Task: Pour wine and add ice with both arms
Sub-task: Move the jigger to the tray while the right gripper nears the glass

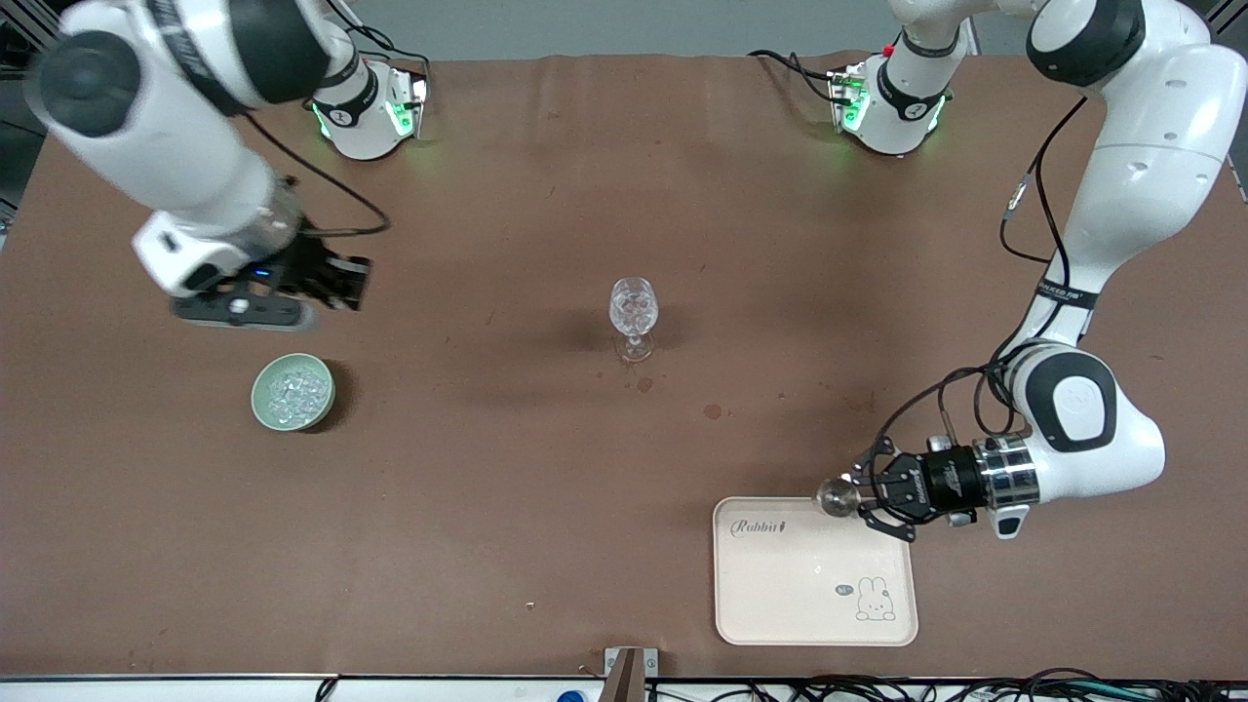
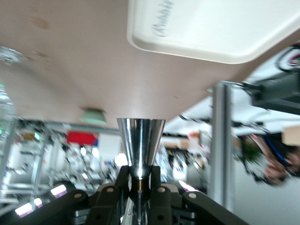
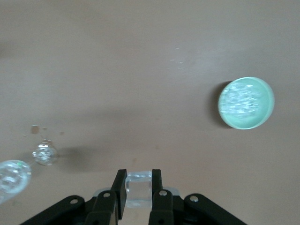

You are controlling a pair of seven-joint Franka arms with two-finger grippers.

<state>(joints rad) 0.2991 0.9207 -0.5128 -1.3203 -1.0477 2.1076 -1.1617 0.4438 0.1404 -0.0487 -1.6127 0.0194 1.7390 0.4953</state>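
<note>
Front view, nearest first: the pale tray (image 1: 780, 604) lies on the surface (image 1: 487, 487) toward my left arm's end. Over its rim my left jaws are closed on the narrow waist of a steel cup (image 1: 837, 497). The cup is turned on its side, with its mouth pointing toward the right arm's end. The left wrist view shows the same cone (image 2: 140, 138) pinched at its neck. The steel is stiff and smooth, so I judge the waist the right place to hold it, since the flare stops it sliding out.

Next comes the green bowl (image 1: 259, 395) toward my right arm's end, heaped with ice (image 1: 294, 392). The cut-glass goblet (image 1: 634, 307) stands upright mid-surface, well apart from the bowl, with a few dark spots (image 1: 713, 411) near its foot.

My right jaws hang over the bare surface beside the bowl. The right wrist view shows them narrowly parted around one clear cube (image 3: 138, 190), pressed on two opposite flat faces.

That cube looks light and hard, and probably wet and slick. I judge that squeezing harder could shoot it out sideways, so a steady, modest pinch across the flats seems best. The goblet looks thin, brittle and top-heavy on its stem. I think the cube should be released low over its mouth without touching the rim.
</note>
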